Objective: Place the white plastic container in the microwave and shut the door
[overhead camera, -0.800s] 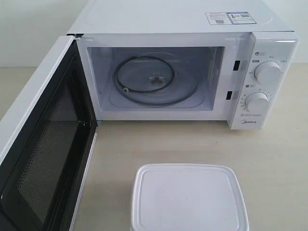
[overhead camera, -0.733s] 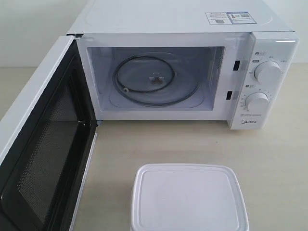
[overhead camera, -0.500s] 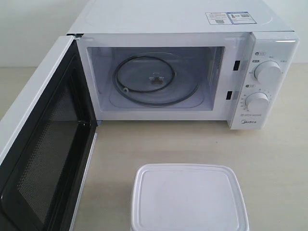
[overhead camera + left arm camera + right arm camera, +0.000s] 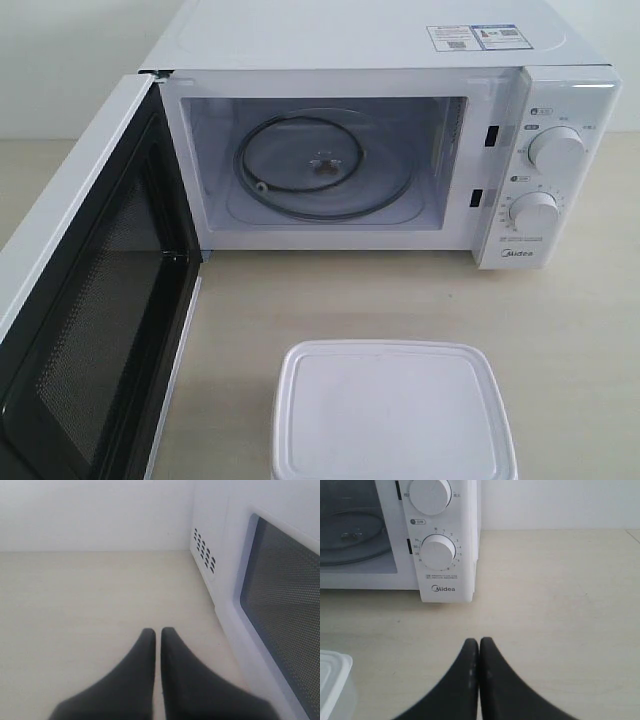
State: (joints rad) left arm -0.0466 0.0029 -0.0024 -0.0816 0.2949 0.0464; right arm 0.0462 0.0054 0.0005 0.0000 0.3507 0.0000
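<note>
Both grippers are empty, with their fingers pressed together. The right gripper [image 4: 479, 641] hangs low over bare tabletop [image 4: 400, 295] in front of the control panel. The left gripper [image 4: 156, 631] sits on the outer side of the open door [image 4: 90, 300], facing its dark window.

The white plastic container [image 4: 392, 410] rests on the tabletop with its lid on, well in front of the microwave [image 4: 380, 40] and roughly in line with the cavity. One corner of it shows at the edge of the right wrist view, near that gripper but not touching it. Nothing has taken hold of it yet, so the whole task is ahead.

Inside the cavity, the glass turntable [image 4: 322, 165] is bare. The door swings out on the left and reaches about as far forward as the container.

The likely trouble starts with the grasp.
- **Grip:** The box is broad and shallow with smooth walls, so the jaws may only catch a rim or a corner. A hold that narrow could slip or tip the box.
- **Lid:** Pinching the lid alone could pull it off.
- **Clearance:** The container looks close to the turntable's size, which leaves little room. A tilted or off-centre entry could strike the cavity frame or the door's inner edge.
- **Closing:** If the box stops short, the door would hit it instead of latching.
- **Pushing the door:** A hard push from the left gripper might shift the whole oven on the tabletop.
</note>
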